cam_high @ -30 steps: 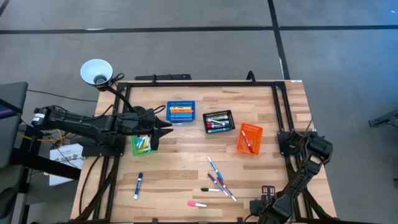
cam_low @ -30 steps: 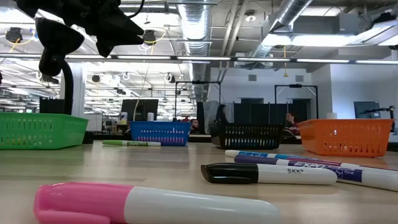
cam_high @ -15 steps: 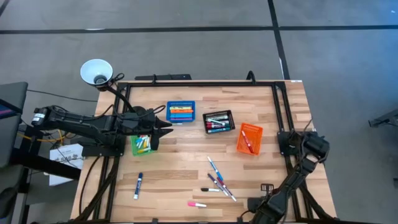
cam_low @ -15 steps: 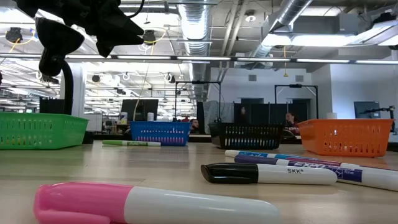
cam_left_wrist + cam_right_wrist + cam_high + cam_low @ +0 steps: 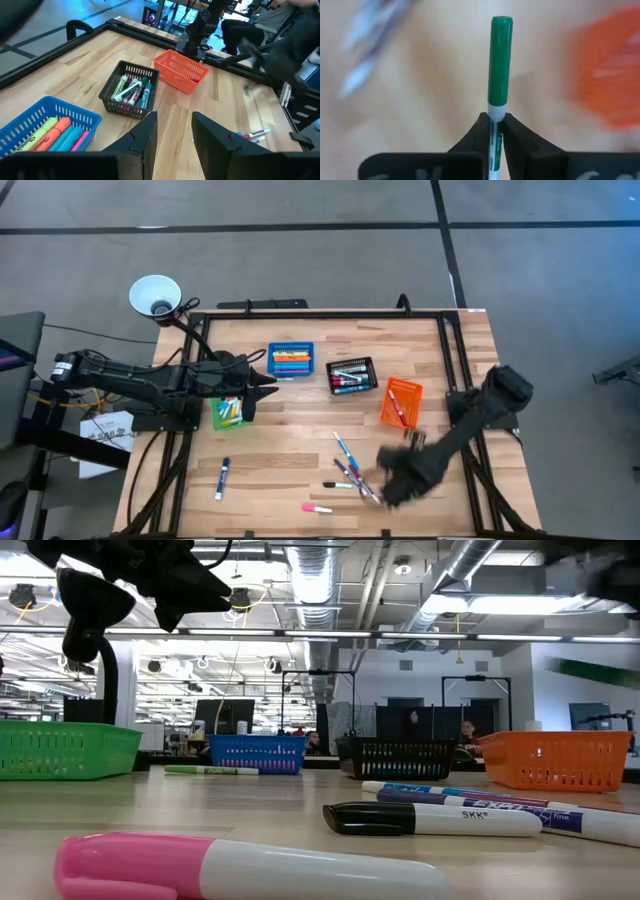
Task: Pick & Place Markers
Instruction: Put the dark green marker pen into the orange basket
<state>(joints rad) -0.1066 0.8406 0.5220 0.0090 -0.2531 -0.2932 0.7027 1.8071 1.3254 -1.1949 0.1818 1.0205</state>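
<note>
My right gripper [image 5: 496, 120] is shut on a green-capped marker [image 5: 500, 60]. In the high view it shows blurred [image 5: 395, 483], at the right of the loose markers [image 5: 350, 470] lying near the table's front. A pink-capped marker [image 5: 317, 507] and a blue one [image 5: 222, 477] lie apart on the wood. My left gripper [image 5: 270, 380] hangs open over the table's left part, beside the green bin [image 5: 227, 412], with nothing between its fingers [image 5: 150, 135]. My right gripper pinches the marker's white barrel [image 5: 496, 111] between its two fingers, just behind the green cap [image 5: 500, 50]. The marker lies along the fingers and sticks out past their tips, cap end first. The table behind it is a blur.
A blue bin [image 5: 290, 361], a black bin [image 5: 351, 376] and an orange bin [image 5: 401, 403] stand in a row at mid-table, each with markers inside. A black frame [image 5: 320, 313] runs round the table's edges. A white lamp [image 5: 155, 295] stands off the far left corner.
My right arm has swung from the table's near right corner toward the left and now shows as a blur beside the loose markers. The markers on the table lie as before.
</note>
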